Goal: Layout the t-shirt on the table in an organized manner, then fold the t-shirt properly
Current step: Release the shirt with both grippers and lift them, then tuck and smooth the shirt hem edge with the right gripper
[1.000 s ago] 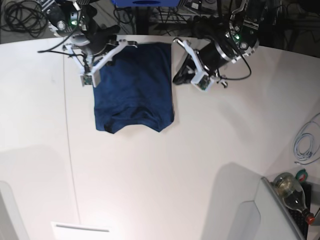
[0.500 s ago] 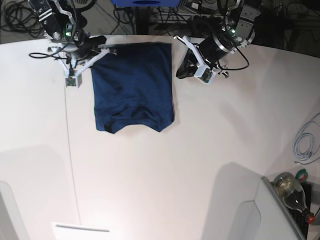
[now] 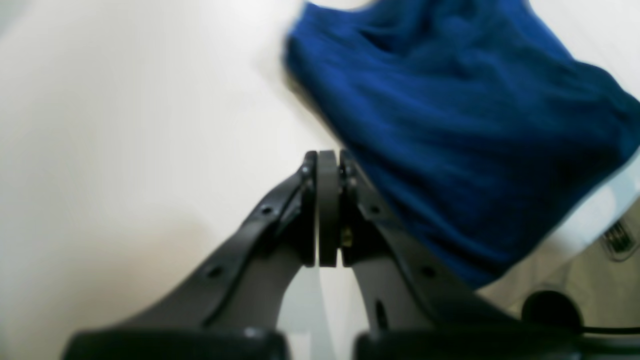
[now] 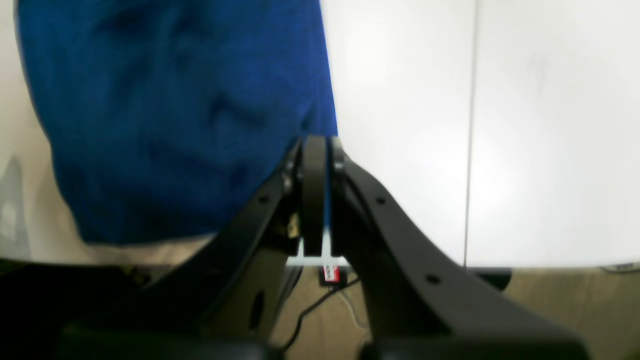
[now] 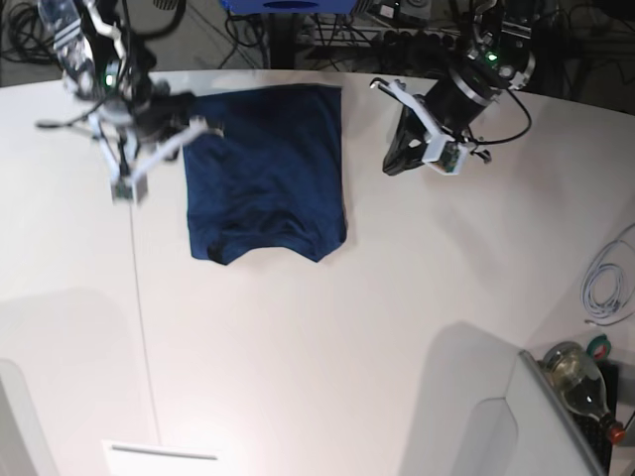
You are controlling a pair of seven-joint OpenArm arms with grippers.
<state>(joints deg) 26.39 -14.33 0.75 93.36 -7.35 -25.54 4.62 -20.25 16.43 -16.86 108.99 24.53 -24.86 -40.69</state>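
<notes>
The navy t-shirt lies folded into a tall rectangle on the white table, near its far edge. In the base view my right gripper hangs just off the shirt's left edge, and my left gripper hovers clear of its right side. In the left wrist view the left gripper is shut on nothing, with the t-shirt to its right on the table. The right wrist view shows the right gripper shut and empty, at the edge of the t-shirt on the table.
A thin seam runs down the table's left part. A coiled white cable and a bottle sit at the right edge. A white card lies at the front, and dark cables hang behind the table.
Both arms have drawn away from the shirt's top corners: the right gripper went left, the left gripper went right. The shirt has stayed flat in place.
</notes>
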